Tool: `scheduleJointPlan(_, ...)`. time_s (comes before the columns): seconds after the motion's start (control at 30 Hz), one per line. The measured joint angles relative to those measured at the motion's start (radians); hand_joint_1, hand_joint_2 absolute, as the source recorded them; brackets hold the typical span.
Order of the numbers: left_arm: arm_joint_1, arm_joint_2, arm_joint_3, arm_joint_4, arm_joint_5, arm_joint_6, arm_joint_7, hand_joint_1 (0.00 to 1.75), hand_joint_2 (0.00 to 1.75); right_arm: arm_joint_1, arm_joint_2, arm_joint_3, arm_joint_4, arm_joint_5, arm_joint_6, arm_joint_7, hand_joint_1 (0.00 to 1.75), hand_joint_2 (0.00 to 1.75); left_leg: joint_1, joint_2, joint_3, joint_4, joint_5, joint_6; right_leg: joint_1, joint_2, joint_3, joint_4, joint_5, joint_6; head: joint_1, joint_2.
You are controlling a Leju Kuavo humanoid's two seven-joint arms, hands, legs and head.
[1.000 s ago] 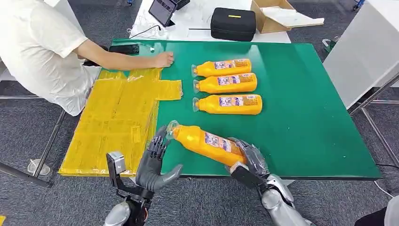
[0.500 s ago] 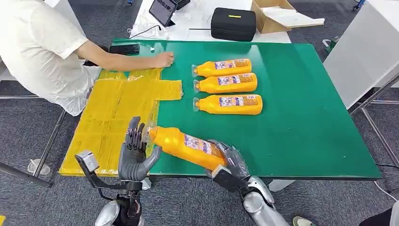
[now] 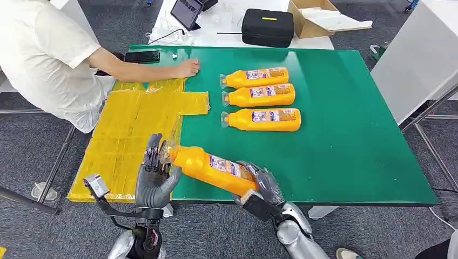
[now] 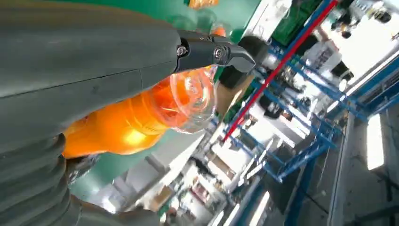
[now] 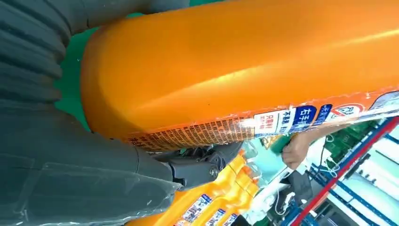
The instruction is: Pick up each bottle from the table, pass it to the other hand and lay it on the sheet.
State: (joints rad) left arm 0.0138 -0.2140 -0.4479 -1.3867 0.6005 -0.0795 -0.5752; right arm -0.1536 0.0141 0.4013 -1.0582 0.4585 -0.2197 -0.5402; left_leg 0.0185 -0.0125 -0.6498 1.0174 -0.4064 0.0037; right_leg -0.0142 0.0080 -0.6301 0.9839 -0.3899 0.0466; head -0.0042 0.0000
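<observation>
My right hand (image 3: 258, 186) grips the base end of the orange bottle (image 3: 208, 166), carrying it above the table's (image 3: 351, 151) near edge. Its clear neck now touches the fingers of my left hand (image 3: 154, 175), which is spread and holding nothing. Since a second ago both hands have drifted leftward, toward the yellow sheet (image 3: 135, 135) just beyond my left hand. The handover looks about to begin. Three more bottles (image 3: 259, 99) wait farther out.

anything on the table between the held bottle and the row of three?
No. In the head view only bare green table separates the held bottle, gripped by the right hand, from the nearest row bottle.
</observation>
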Motion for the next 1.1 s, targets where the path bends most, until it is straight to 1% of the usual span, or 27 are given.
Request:
scheduleJointPlan(0.07, -0.001, 0.0, -0.005, 0.008, 0.031, -0.056, 0.02, 0.0, 1.75, -0.003, 0.006, 0.0, 0.0, -0.008, 0.0, -0.012, 1.71, 1.75, 0.0, 0.0, 0.0, 0.0, 0.0, 0.0, 0.0, 0.0, 0.0, 0.0, 0.0, 0.0, 0.0, 0.0)
scheduleJointPlan(0.1, -0.004, 0.0, -0.008, 0.015, 0.04, -0.08, 0.027, 0.0, 1.75, -0.007, 0.008, 0.0, 0.0, -0.011, 0.0, -0.018, 1.75, 1.75, 0.0, 0.0, 0.0, 0.0, 0.0, 0.0, 0.0, 0.0, 0.0, 0.0, 0.0, 0.0, 0.0, 0.0)
scheduleJointPlan(0.17, -0.007, 0.0, -0.016, 0.026, 0.044, -0.101, 0.031, 0.0, 1.75, -0.015, 0.013, 0.0, 0.0, -0.013, 0.0, -0.021, 1.73, 1.75, 0.0, 0.0, 0.0, 0.0, 0.0, 0.0, 0.0, 0.0, 0.0, 0.0, 0.0, 0.0, 0.0, 0.0)
scheduleJointPlan(0.23, -0.016, 0.0, -0.018, 0.037, 0.05, -0.109, 0.032, 0.0, 1.75, -0.018, 0.014, 0.0, 0.0, -0.014, 0.0, -0.024, 1.75, 1.75, 0.0, 0.0, 0.0, 0.0, 0.0, 0.0, 0.0, 0.0, 0.0, 0.0, 0.0, 0.0, 0.0, 0.0)
scheduleJointPlan(0.27, -0.02, 0.0, -0.018, 0.043, 0.06, -0.112, 0.034, 0.0, 1.75, -0.019, 0.015, 0.0, 0.0, -0.015, 0.0, -0.027, 1.71, 1.75, 0.0, 0.0, 0.0, 0.0, 0.0, 0.0, 0.0, 0.0, 0.0, 0.0, 0.0, 0.0, 0.0, 0.0)
scheduleJointPlan(0.33, -0.032, 0.0, -0.017, 0.061, 0.095, -0.122, 0.044, 0.0, 1.75, -0.019, 0.016, 0.002, 0.0, -0.017, 0.004, -0.029, 1.71, 1.75, 0.0, 0.0, 0.0, 0.0, 0.0, 0.0, 0.0, 0.0, 0.0, 0.0, 0.0, 0.0, 0.0, 0.0)
scheduleJointPlan(0.37, -0.04, 0.0, -0.015, 0.071, 0.105, -0.124, 0.045, 0.0, 1.75, -0.019, 0.017, 0.003, 0.0, -0.017, 0.005, -0.03, 1.75, 1.75, 0.0, 0.0, 0.0, 0.0, 0.0, 0.0, 0.0, 0.0, 0.0, 0.0, 0.0, 0.0, 0.0, 0.0)
scheduleJointPlan(0.4, -0.047, -0.001, -0.013, 0.083, 0.114, -0.124, 0.045, 0.0, 1.75, -0.019, 0.017, 0.005, 0.0, -0.017, 0.006, -0.03, 1.68, 1.75, 0.0, 0.0, 0.0, 0.0, 0.0, 0.0, 0.0, 0.0, 0.0, 0.0, 0.0, 0.0, 0.0, 0.0)
scheduleJointPlan(0.43, -0.053, -0.002, -0.012, 0.096, 0.115, -0.124, 0.049, 0.0, 1.75, -0.02, 0.018, 0.008, -0.001, -0.016, 0.008, -0.037, 1.66, 1.75, 0.0, 0.0, 0.0, 0.0, 0.0, 0.0, 0.0, 0.0, 0.0, 0.0, 0.0, 0.0, 0.0, 0.0)
scheduleJointPlan(0.47, -0.053, -0.003, -0.013, 0.108, 0.115, -0.124, 0.053, 0.0, 1.75, -0.024, 0.021, 0.014, -0.003, -0.016, 0.009, -0.04, 1.71, 1.75, 0.0, 0.0, 0.0, 0.0, 0.0, 0.0, 0.0, 0.0, 0.0, 0.0, 0.0, 0.0, 0.0, 0.0)
scheduleJointPlan(0.5, -0.053, -0.005, -0.014, 0.121, 0.115, -0.123, 0.057, 0.0, 1.75, -0.028, 0.026, 0.022, -0.004, -0.014, 0.009, -0.042, 1.68, 1.75, 0.0, 0.002, 0.0, 0.0, 0.0, 0.0, 0.0, 0.001, -0.001, 0.0, 0.0, 0.0, 0.0, 0.0)
scheduleJointPlan(0.6, -0.057, -0.01, -0.013, 0.14, 0.119, -0.127, 0.054, 0.0, 1.75, -0.029, 0.033, 0.032, -0.005, -0.017, 0.01, -0.045, 1.68, 1.75, 0.0, 0.001, 0.0, 0.0, 0.0, 0.0, 0.0, 0.0, -0.001, 0.0, 0.0, 0.0, 0.0, 0.0)
scheduleJointPlan(0.63, -0.058, -0.011, -0.013, 0.145, 0.119, -0.127, 0.054, 0.0, 1.75, -0.031, 0.033, 0.035, -0.005, -0.018, 0.01, -0.045, 1.71, 1.75, 0.0, 0.001, 0.0, 0.0, 0.0, 0.0, 0.0, 0.0, -0.001, 0.0, 0.0, 0.0, 0.0, 0.0)
scheduleJointPlan(0.67, -0.059, -0.011, -0.013, 0.15, 0.118, -0.127, 0.054, 0.0, 1.75, -0.033, 0.034, 0.038, -0.005, -0.018, 0.01, -0.045, 1.66, 1.75, 0.0, 0.001, 0.0, 0.0, 0.0, 0.0, 0.0, 0.0, -0.001, 0.0, 0.0, 0.0, 0.0, 0.0)
scheduleJointPlan(0.77, -0.074, -0.017, -0.013, 0.176, 0.118, -0.126, 0.058, 0.0, 1.75, -0.042, 0.044, 0.059, -0.005, -0.008, 0.014, -0.051, 1.64, 1.75, 0.0, 0.002, 0.0, 0.0, 0.0, 0.0, 0.0, 0.0, -0.001, 0.0, 0.0, 0.0, 0.0, 0.0)
scheduleJointPlan(0.8, -0.08, -0.018, -0.013, 0.186, 0.118, -0.126, 0.058, 0.0, 1.75, -0.045, 0.049, 0.07, -0.005, -0.005, 0.014, -0.053, 1.59, 1.75, 0.0, 0.002, 0.0, 0.0, 0.0, 0.0, 0.0, 0.0, -0.001, 0.0, 0.0, 0.0, 0.0, 0.0)
scheduleJointPlan(0.87, -0.092, -0.02, -0.013, 0.204, 0.105, -0.119, 0.052, 0.0, 1.75, -0.05, 0.059, 0.089, -0.005, 0.0, 0.015, -0.053, 1.59, 1.75, 0.0, 0.002, 0.0, 0.0, 0.0, 0.0, 0.0, 0.0, -0.001, 0.0, 0.0, 0.0, 0.0, 0.0)
scheduleJointPlan(0.9, -0.097, -0.022, -0.014, 0.214, 0.091, -0.116, 0.045, 0.0, 1.75, -0.052, 0.064, 0.102, -0.005, 0.001, 0.017, -0.052, 1.5, 1.75, 0.0, 0.002, 0.0, 0.0, 0.0, 0.0, 0.0, 0.0, -0.001, 0.0, 0.0, 0.0, 0.0, 0.0)
scheduleJointPlan(0.97, -0.106, -0.028, -0.016, 0.229, 0.075, -0.109, 0.03, 0.0, 1.75, -0.056, 0.07, 0.121, -0.004, 0.001, 0.021, -0.05, 1.43, 1.75, 0.0, 0.002, 0.0, 0.0, 0.0, 0.0, 0.0, 0.0, -0.001, 0.0, 0.0, 0.0, 0.0, 0.0)
scheduleJointPlan(1.1, -0.109, -0.033, -0.018, 0.237, 0.058, -0.104, 0.006, 0.0, 1.75, -0.065, 0.072, 0.142, 0.001, -0.014, 0.025, -0.043, 1.43, 1.75, 0.0, 0.002, 0.0, 0.0, 0.0, 0.0, 0.0, 0.0, -0.001, 0.0, 0.0, 0.0, 0.0, 0.0)
